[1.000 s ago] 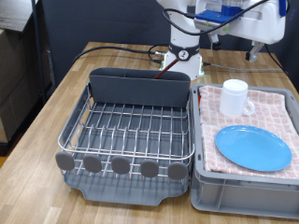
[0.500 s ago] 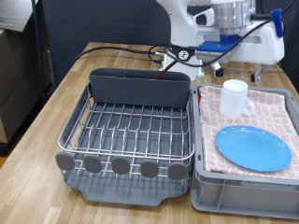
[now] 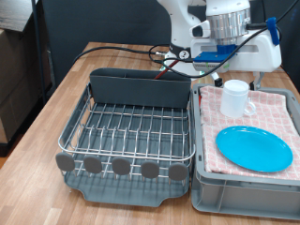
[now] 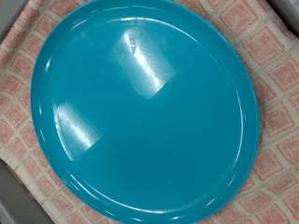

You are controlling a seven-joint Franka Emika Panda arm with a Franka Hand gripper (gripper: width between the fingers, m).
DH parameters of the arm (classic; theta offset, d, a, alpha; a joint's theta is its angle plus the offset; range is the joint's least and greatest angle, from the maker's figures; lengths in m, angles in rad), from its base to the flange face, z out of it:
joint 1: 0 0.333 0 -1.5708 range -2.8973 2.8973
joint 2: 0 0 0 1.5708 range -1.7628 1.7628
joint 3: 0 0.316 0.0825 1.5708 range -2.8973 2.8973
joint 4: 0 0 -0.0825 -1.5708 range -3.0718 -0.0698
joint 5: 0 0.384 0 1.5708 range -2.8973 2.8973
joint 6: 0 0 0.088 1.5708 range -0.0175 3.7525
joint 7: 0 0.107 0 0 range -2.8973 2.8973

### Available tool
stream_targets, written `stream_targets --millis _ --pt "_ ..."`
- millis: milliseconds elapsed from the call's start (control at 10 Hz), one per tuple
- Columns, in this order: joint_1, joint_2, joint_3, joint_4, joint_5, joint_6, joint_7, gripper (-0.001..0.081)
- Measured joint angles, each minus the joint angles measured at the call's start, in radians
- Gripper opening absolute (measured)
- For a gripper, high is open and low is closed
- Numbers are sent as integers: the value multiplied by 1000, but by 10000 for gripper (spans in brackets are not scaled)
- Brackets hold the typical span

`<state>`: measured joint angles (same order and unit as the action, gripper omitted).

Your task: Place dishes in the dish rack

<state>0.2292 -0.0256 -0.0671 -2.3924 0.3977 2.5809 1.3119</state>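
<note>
The tool can be made out in the exterior view, open and holding nothing. The plate lies flat on the checked cloth, near the mug. The rack sits beside them on the desk.

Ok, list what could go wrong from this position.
1. The plate lies flat on the pink-checked cloth, so the fingers may catch fabric instead of its rim.
2. The mug stands close to the plate and could get knocked.
3. The wrist view shows only the plate, so gripper alignment cannot be checked.
</note>
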Motion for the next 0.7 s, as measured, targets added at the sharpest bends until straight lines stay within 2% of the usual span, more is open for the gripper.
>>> stream_targets --millis 400,700 --pt "0 71 13 -3 52 64 -24 803" --pt "0 120 46 -27 53 171 -23 803"
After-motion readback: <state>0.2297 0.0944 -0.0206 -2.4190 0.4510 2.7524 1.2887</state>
